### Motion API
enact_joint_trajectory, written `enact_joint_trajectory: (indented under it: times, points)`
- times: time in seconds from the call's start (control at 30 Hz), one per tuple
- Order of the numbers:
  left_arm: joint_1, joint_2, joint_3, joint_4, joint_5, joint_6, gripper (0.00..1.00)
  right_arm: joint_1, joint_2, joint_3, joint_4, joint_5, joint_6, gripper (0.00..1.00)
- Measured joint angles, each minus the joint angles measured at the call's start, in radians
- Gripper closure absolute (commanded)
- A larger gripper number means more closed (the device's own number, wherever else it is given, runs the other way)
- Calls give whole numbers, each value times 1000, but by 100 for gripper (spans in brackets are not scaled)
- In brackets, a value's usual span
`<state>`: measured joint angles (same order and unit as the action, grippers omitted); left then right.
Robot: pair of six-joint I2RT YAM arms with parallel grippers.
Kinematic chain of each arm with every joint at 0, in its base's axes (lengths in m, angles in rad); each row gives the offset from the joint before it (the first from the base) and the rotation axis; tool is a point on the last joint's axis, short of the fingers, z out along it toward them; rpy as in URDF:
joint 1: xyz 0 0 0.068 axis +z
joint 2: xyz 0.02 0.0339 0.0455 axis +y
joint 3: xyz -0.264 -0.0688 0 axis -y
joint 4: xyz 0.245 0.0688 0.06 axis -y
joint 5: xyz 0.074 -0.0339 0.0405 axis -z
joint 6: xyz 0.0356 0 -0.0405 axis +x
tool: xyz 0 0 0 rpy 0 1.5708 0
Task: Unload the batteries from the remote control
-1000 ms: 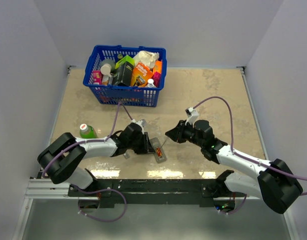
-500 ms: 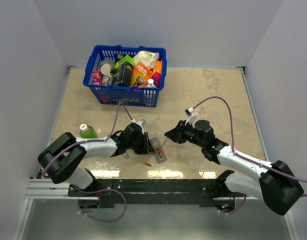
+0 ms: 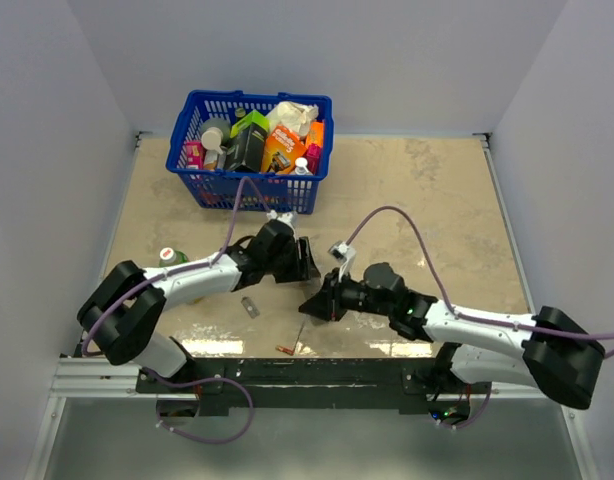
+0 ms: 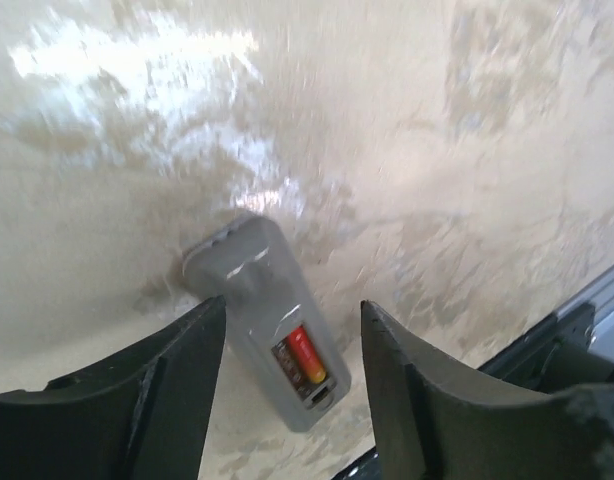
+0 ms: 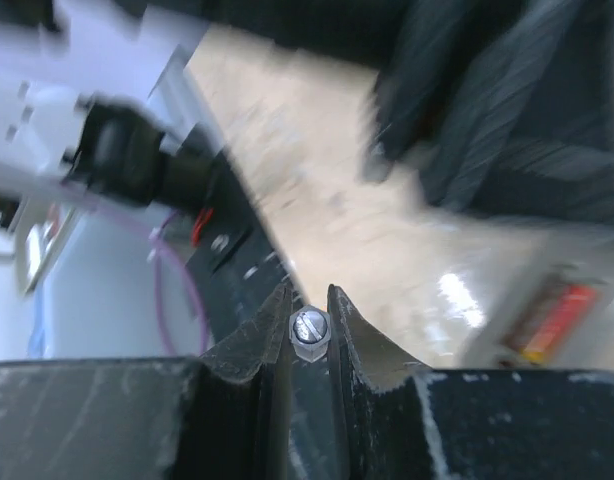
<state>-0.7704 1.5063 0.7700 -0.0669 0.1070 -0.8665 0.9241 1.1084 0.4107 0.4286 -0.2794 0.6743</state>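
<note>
The grey remote control (image 4: 259, 300) lies back-up on the table, one red-orange battery (image 4: 305, 358) in its recess. It also shows at the right of the right wrist view (image 5: 547, 312). In the top view the right arm hides it. My left gripper (image 4: 293, 305) is open and hangs above the remote without touching it; in the top view it (image 3: 305, 265) is raised. My right gripper (image 5: 309, 300) is shut on the thin grey tool (image 5: 309, 334), whose tip (image 3: 300, 336) points at the near edge. A loose battery (image 3: 285, 349) lies by the front edge.
A small grey cover piece (image 3: 249, 306) lies left of the right gripper (image 3: 309, 306). A green bottle (image 3: 169, 256) with a white and red cap stands at the left. A blue basket (image 3: 252, 97) full of groceries is at the back. The black mounting rail (image 3: 317, 372) runs along the near edge.
My left gripper let go of the remote and rose towards the back. My right gripper swung left and nearer with the tool. A battery came out and rolled towards the front edge.
</note>
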Motion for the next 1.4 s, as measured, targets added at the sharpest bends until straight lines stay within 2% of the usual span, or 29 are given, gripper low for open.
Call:
enact_joint_trajectory:
  times: [0.1,0.2,0.33,0.5,0.73,1.03,1.4]
  points:
    - [31,-5,74,-56,-34,26,35,95,59,-2,60,2,19,100]
    - [70,-17,121,-101,-56,49,34,137,129,-6,124,2,41,100]
    - [104,-37,140,-145,-72,68,34,191,239,-6,201,18,71,100]
    - [116,-44,142,-174,-79,78,34,235,288,-6,239,76,74,100]
    - [116,-48,141,-187,-78,80,35,236,285,-5,249,158,69,100]
    - [116,-77,90,-180,-77,87,36,236,199,15,159,259,12,100]
    - [116,-95,50,-164,-76,106,37,236,148,32,85,300,-10,100]
